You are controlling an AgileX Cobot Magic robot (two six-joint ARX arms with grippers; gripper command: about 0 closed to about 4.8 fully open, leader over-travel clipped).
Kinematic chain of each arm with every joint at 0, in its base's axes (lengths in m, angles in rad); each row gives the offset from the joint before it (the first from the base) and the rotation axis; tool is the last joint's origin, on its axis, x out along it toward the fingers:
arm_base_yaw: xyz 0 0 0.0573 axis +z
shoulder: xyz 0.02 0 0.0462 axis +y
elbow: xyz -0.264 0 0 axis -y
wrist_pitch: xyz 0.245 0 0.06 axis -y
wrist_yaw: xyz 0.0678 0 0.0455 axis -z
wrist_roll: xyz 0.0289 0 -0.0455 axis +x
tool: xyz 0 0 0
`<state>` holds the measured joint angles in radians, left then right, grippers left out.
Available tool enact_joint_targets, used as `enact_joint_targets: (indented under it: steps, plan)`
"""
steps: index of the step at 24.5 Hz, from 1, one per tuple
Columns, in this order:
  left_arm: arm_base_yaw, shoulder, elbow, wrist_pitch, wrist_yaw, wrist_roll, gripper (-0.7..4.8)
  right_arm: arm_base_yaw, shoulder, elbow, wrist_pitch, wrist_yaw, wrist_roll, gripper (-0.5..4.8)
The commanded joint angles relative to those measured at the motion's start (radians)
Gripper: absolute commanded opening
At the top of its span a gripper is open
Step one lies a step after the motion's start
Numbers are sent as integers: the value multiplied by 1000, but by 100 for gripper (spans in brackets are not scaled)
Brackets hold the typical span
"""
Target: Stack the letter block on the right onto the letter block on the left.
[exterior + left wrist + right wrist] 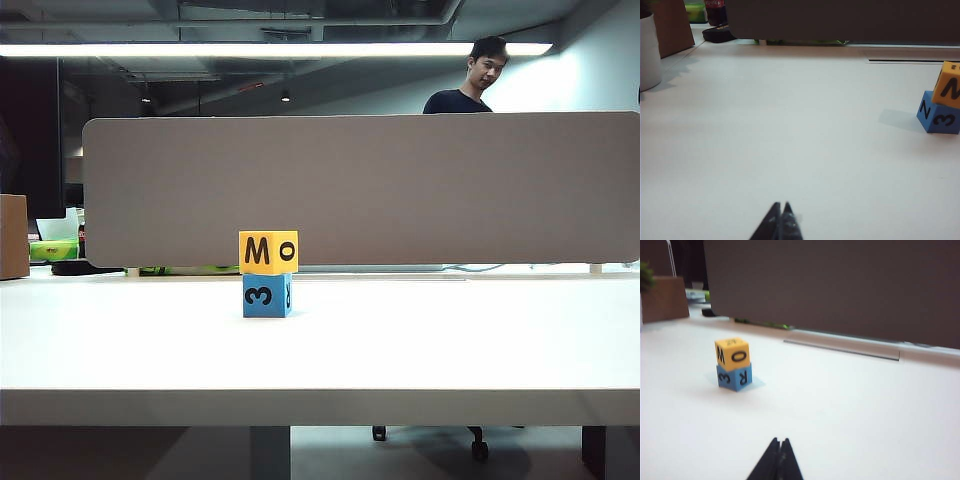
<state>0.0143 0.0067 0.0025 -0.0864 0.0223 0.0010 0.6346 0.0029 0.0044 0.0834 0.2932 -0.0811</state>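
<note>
Left gripper (781,206): jaws pressed together, nothing between them, low over bare table, well apart from the blocks. Right gripper (780,441): same, jaws pressed together, empty, also well back from the blocks. Only the dark fingertips show in each wrist view; the rest of both grippers is cut off at the frame edge. Neither arm shows in the exterior view.

Yellow block (268,252) sits on the blue block (267,295), slightly left of table centre in the exterior view. Top block overhangs a bit, not flush. Yellow faces read M and O; blue shows 3 on the front, second face too narrow to read there. Right wrist view is blurred but gives 3 and R on blue (734,377), M and O on yellow (732,353). Left wrist view cuts the stack at the frame edge: blue (939,116) shows N and 3, yellow (949,90) only part of a letter.

Table (450,340) is plain white. Grey partition (400,185) behind it hides most of what's beyond. A person (470,85) is visible above it, head and shoulders only. Brown box (13,235) at the far left, cut off. Strip light (250,49) along the ceiling.
</note>
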Motion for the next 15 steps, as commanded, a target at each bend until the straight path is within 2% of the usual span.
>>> enact_joint_targets:
  steps: [1, 15]
  plan:
    - [-1, 0, 5, 13, 0, 3, -5, 0, 0, -3, -23, 0, 3, -9]
    - [-1, 0, 5, 13, 0, 3, -5, -9, -3, -3, -29, -5, 7, -9]
